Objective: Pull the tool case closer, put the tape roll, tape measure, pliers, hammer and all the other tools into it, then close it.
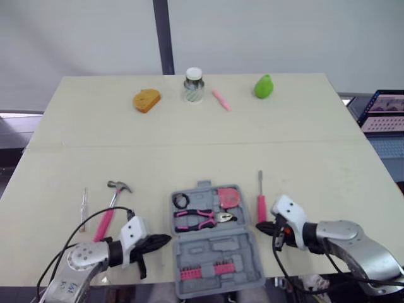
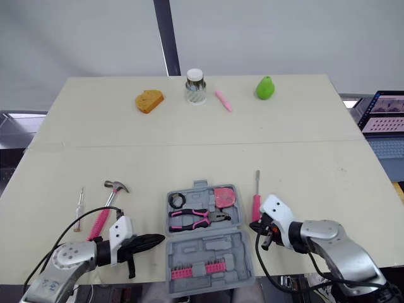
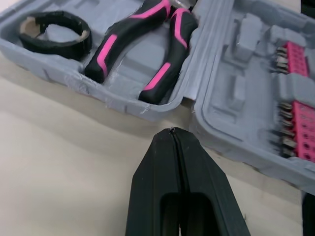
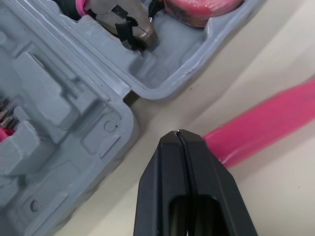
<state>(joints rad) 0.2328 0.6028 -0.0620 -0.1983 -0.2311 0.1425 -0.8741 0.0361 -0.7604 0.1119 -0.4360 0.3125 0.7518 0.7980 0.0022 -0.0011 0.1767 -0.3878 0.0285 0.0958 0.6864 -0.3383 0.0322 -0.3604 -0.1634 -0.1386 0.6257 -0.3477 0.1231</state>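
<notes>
An open grey tool case (image 1: 214,249) lies at the near edge of a pale table (image 1: 303,126), hinge running left to right. Its near half holds rows of pink bit holders (image 1: 205,271).

The left gripper (image 1: 167,239) rests just left of the case, its black fingers pressed together and pointing at the case wall. The right gripper (image 1: 262,225) sits just right of it, fingers also pressed together, touching or nearly touching a pink-handled screwdriver (image 1: 261,205) (shaft pointing away from the robot, near end of the handle hidden behind the gripper).

In the case's far half, the pliers (image 1: 202,218) lie crosswise, nose to the right, just in front of a black tape roll (image 1: 181,201) and a pink tape measure (image 1: 228,197).

Left of the case, the hammer (image 1: 112,205) lies on the table, head far, its handle end hidden by the left arm. A thin screwdriver (image 1: 84,202) lies left of it.

At the far edge stand an orange object (image 1: 146,100), a jar (image 1: 194,85), a pink stick (image 1: 221,100) and a green object (image 1: 263,86), too small to identify.
</notes>
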